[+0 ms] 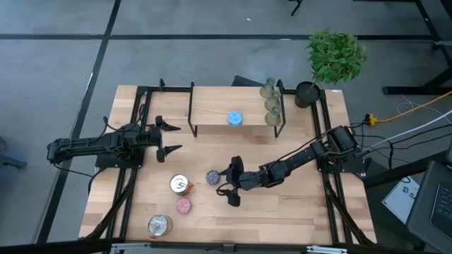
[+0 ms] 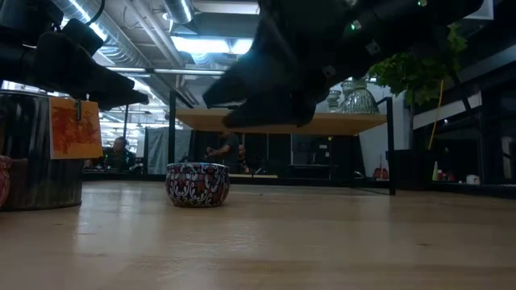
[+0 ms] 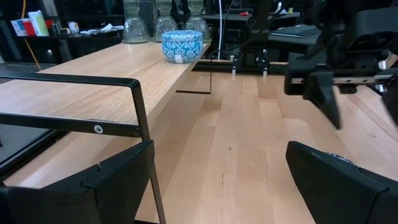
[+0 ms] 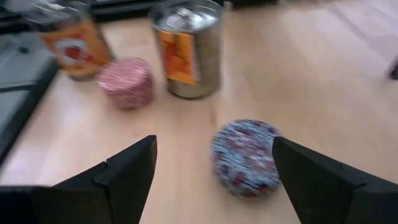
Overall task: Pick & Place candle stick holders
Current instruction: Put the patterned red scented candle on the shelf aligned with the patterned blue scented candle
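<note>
My right gripper (image 1: 231, 185) hangs above the table with its fingers spread wide and empty, just beside the small round purple-speckled holder (image 4: 244, 155), which sits on the wooden tabletop (image 1: 282, 212) between my fingers' line and 2 silvery tins (image 4: 187, 46). My left gripper (image 1: 168, 138) waits open near the shelf (image 1: 212, 109). The risk I judge: descending off-centre, 1 fingertip could clip the rim and skid the holder toward the pink holder (image 4: 127, 81).
</note>
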Controlling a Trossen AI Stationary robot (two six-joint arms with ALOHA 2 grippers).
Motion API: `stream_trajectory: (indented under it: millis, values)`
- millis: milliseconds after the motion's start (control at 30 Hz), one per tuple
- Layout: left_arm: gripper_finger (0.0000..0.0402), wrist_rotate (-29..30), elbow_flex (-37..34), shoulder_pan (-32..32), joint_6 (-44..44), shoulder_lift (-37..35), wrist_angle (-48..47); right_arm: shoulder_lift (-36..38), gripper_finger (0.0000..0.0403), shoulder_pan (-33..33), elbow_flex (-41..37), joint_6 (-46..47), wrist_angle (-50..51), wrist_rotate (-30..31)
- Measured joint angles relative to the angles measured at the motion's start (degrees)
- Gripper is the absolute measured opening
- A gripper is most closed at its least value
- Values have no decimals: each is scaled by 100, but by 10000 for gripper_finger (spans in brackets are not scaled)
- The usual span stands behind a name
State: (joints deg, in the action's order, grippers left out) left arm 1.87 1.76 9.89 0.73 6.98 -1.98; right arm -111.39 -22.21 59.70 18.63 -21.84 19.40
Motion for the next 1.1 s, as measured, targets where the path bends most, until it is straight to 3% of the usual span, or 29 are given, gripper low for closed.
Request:
stream_trajectory:
  millis: [400, 733, 1100]
  values:
    - [363, 0, 0, 2, 0, 0, 0, -37, 323, 244, 0, -109, 314, 140]
    - [363, 0, 0, 0, 0, 1, 0, -37, 392, 398, 2, -192, 165, -150]
    - [363, 0, 0, 2, 0, 2, 0, -120, 398, 426, 2, -245, 62, -149]
